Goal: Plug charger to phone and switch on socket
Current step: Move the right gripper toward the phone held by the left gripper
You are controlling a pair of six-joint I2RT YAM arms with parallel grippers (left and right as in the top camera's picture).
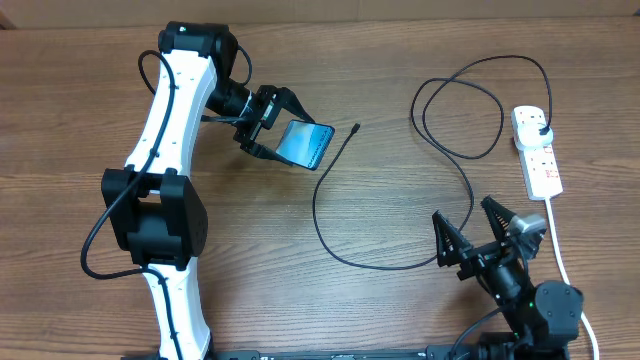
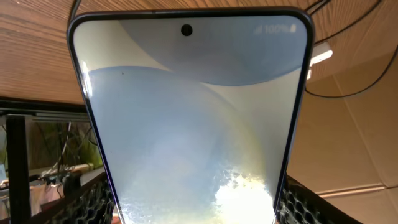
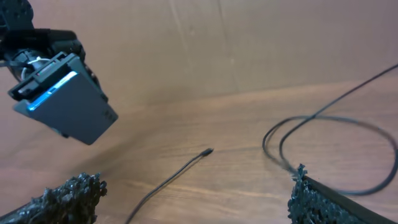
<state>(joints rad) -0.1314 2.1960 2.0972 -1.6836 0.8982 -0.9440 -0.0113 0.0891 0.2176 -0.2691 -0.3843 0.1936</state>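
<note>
My left gripper (image 1: 268,128) is shut on the phone (image 1: 305,143) and holds it tilted above the table; the light blue-white screen fills the left wrist view (image 2: 186,124), and the phone's grey back shows in the right wrist view (image 3: 71,112). The charger's thin black cable (image 1: 330,225) lies looped on the table, its connector tip (image 1: 356,127) just right of the phone and free, also in the right wrist view (image 3: 207,151). Its white plug (image 1: 541,130) sits in the white socket strip (image 1: 537,152) at the far right. My right gripper (image 1: 478,235) is open and empty near the front edge.
The socket's thick white cord (image 1: 562,262) runs down the right side past my right arm. The cable's large loops (image 1: 460,110) lie between the phone and the socket strip. The table is wooden (image 1: 400,300).
</note>
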